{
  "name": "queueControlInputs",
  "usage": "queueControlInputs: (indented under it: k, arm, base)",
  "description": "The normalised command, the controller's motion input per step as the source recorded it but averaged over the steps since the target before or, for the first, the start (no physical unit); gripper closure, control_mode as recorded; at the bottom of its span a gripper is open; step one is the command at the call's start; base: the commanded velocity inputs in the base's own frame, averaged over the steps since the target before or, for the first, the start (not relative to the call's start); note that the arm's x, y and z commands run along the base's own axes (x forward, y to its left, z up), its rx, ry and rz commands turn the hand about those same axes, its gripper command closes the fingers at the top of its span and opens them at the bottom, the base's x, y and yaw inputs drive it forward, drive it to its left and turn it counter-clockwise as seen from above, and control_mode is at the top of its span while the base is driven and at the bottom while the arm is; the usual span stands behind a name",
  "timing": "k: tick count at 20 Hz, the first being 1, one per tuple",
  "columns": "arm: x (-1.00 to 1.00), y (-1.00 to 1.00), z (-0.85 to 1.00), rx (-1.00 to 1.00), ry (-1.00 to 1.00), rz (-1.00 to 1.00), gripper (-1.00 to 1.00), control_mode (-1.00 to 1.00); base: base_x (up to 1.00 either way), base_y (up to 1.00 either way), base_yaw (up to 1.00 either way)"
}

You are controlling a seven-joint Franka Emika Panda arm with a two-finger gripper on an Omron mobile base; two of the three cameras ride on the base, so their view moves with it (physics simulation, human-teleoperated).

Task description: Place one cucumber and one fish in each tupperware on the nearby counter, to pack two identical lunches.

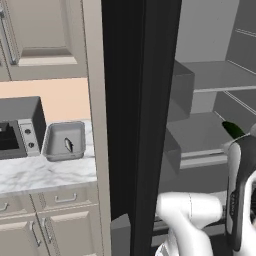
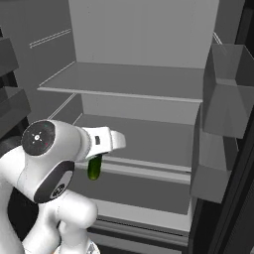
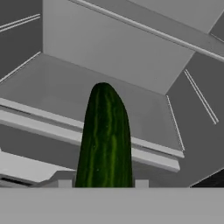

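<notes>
My gripper (image 3: 103,186) is clamped on a cucumber (image 3: 105,140), its tip pointing into the open fridge over a bare shelf (image 3: 87,92). Left, on the counter (image 1: 45,175), the grey tupperware (image 1: 55,147) holds something small, probably a fish (image 1: 68,145).

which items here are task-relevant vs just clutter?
Task things:
- cucumber, clamped in the gripper
- grey tupperware on the counter, a small pale item already in it, probably the fish

Just there:
- toaster oven
- open fridge's shelves
- door bins
</notes>
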Motion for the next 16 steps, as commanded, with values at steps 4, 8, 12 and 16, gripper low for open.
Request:
queueControlInputs:
  k: [4,8,12,16]
  arm:
    - [-0.51,-0.01,-0.11,0.0,0.0,0.13,1.0,-1.0]
    - [-0.25,0.15,-0.21,0.0,0.0,0.08,1.0,1.0]
    - [0.0,0.0,0.0,0.0,0.0,0.0,1.0,1.0]
    - [0.0,0.0,0.0,0.0,0.0,0.0,1.0,1.0]
  base:
    - [0.0,0.0,0.0]
    - [-0.08,0.1,0.02]
    - [-0.44,0.29,0.05]
    - [-0.96,-0.05,0.0]
